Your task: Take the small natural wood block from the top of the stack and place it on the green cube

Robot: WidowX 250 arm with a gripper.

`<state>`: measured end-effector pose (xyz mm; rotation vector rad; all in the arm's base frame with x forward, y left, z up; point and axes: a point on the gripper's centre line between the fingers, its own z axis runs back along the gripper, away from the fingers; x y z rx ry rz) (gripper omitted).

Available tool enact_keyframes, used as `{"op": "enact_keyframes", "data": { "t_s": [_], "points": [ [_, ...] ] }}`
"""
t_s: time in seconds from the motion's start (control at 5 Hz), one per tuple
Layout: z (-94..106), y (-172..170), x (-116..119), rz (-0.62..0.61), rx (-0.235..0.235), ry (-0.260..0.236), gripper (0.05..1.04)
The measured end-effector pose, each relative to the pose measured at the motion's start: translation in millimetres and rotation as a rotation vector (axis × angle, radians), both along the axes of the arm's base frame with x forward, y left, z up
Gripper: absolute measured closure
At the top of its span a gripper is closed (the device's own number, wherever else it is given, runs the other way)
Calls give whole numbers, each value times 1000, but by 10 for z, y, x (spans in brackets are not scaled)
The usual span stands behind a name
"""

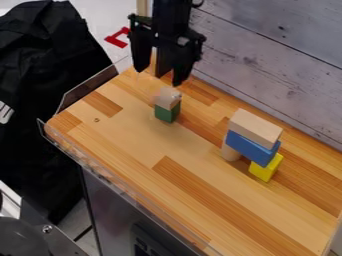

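The black gripper (159, 76) hangs at the upper left of the work surface with its two fingers spread open and nothing between them. Just below it stands a small stack: a pale wooden block (167, 96) on top of a green block (167, 113). Farther right is a second structure. There a blue block (252, 148) lies across a yellow block (266, 168) and a light wooden cylinder (230, 152), with a long natural-wood block (255, 128) on top of the blue one.
The butcher-block table (143, 142) has a clear raised rim (110, 175) along its near left side. A grey plank wall (267, 55) borders the back right. Black cloth (47, 60) hangs beyond the left edge, and a red piece (118, 38) lies behind the gripper.
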<state>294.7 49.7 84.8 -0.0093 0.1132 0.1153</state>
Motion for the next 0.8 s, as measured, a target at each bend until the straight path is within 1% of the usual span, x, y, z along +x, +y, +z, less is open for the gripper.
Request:
{"op": "enact_keyframes", "data": {
  "t_s": [0.2, 0.4, 0.6, 0.8],
  "points": [
    [66, -148, -70, -41, -14, 16, 85],
    [181, -345, -172, -87, -26, -8, 85],
    [190, -504, -289, -84, -20, -1, 85],
    [176, -594, -302, -67, 5, 4, 85]
  ]
}}
